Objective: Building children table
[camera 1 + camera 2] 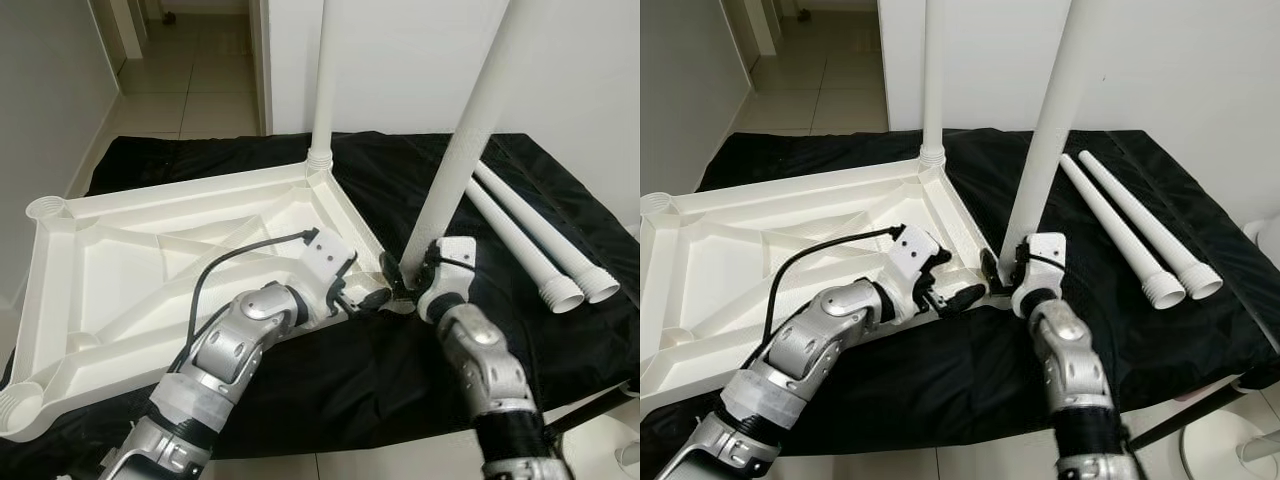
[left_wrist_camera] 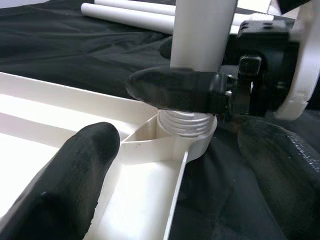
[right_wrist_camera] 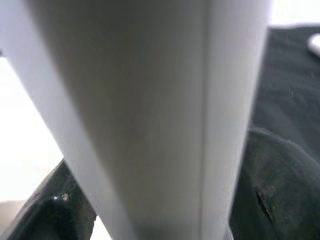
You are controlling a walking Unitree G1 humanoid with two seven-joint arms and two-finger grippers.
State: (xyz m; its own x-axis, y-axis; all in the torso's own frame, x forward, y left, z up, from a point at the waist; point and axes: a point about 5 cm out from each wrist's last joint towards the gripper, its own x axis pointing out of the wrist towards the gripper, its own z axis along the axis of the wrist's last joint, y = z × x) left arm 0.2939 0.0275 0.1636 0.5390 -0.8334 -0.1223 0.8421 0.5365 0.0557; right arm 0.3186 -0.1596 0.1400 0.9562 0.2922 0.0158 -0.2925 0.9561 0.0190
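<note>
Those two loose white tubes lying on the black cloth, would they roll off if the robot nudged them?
Probably. The two loose legs are round, smooth tubes lying flat, so a sideways push would likely roll them. The soft black cloth may slow that. They look like hollow plastic, so likely light and stiff, though the flared threaded ends might curve their roll.

Head eyes look down; wrist cameras sit close.

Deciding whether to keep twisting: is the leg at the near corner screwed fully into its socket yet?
Not fully. The leg stands in the corner socket, but thread rings show above its rim. The right gripper holds it.
</note>
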